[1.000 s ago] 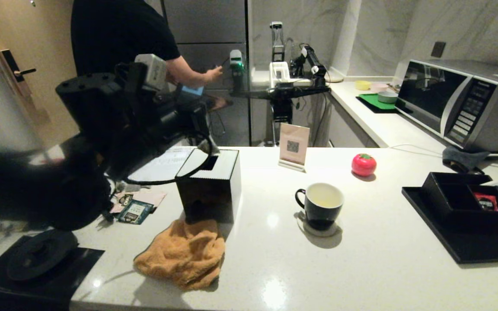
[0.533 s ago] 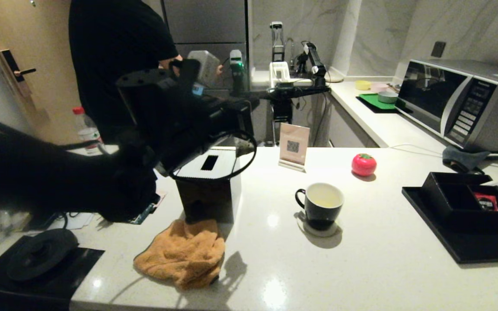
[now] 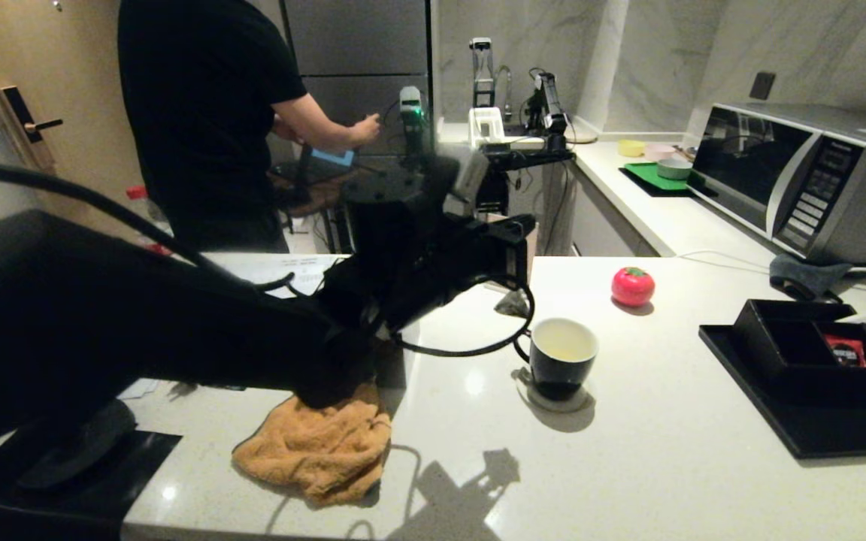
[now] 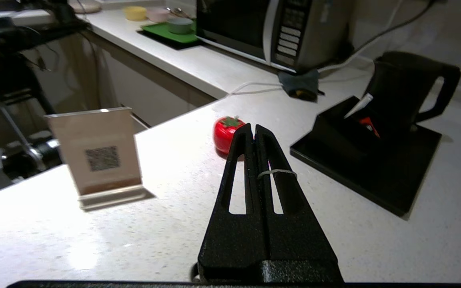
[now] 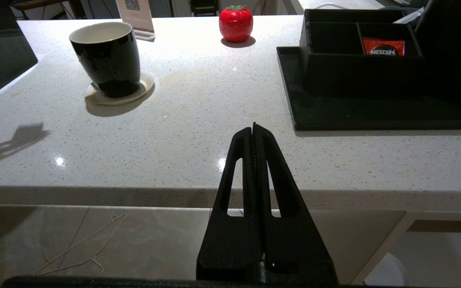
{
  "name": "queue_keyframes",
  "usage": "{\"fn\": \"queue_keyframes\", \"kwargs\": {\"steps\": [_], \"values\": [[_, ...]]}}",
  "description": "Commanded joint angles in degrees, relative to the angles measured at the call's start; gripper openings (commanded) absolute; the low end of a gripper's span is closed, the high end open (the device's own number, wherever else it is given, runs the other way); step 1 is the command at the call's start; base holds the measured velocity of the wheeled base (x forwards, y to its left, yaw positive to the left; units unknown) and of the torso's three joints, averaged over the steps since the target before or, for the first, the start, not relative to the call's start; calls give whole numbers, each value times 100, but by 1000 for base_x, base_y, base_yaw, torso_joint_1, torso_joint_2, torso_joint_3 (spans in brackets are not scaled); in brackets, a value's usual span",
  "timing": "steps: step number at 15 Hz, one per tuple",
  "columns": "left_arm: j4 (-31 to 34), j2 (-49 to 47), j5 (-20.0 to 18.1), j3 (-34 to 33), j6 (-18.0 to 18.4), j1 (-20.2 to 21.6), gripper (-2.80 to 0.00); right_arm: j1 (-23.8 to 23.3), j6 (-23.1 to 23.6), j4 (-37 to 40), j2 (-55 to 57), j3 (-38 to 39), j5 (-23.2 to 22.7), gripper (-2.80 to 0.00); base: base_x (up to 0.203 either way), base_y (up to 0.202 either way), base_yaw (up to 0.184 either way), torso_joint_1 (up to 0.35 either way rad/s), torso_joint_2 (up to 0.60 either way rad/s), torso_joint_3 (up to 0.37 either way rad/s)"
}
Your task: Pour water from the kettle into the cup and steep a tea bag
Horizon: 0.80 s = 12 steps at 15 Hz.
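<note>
1. Left pincer (image 4: 254, 130) hangs over the worktop (image 3: 628, 451), clenched on the string of a hanging tea bag.
2. Behind it, an orange towel (image 3: 320, 451) lies crumpled.
3. Just right of it, the cup (image 3: 562, 357) sits upright on a coaster (image 3: 549, 400).
4. Ahead of its tips sits a red tomato-shaped object (image 4: 226, 130).
5. Farther right, the kettle (image 4: 406, 92) stands on a black tray (image 4: 374, 176).
6. Right pincer (image 5: 253, 130) is clenched and empty, low before the worktop's front edge.
</note>
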<state>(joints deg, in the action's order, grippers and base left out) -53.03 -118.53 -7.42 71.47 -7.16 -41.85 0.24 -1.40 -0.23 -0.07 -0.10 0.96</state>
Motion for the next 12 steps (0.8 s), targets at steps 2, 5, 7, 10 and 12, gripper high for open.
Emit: {"fn": "queue_keyframes", "kwargs": {"steps": [2,5,7,10,12], "values": [[-69,-663,-5,272,-5,-178,-280,2,0,-3,7,3,0,-280,0,0,0,0,0,0],[-40,-1087,-8,728,-13,-298,-280,2,0,-3,7,1,0,-280,0,0,0,0,0,0],[58,-1355,-13,1048,-11,-340,-280,2,0,-3,7,1,0,-280,0,0,0,0,0,0],[222,-1684,-14,1472,-14,-397,-280,2,0,-3,7,1,0,-280,0,0,0,0,0,0],[249,-1853,-5,1601,-14,-425,-280,2,0,-3,7,1,0,-280,0,0,0,0,0,0]]}}
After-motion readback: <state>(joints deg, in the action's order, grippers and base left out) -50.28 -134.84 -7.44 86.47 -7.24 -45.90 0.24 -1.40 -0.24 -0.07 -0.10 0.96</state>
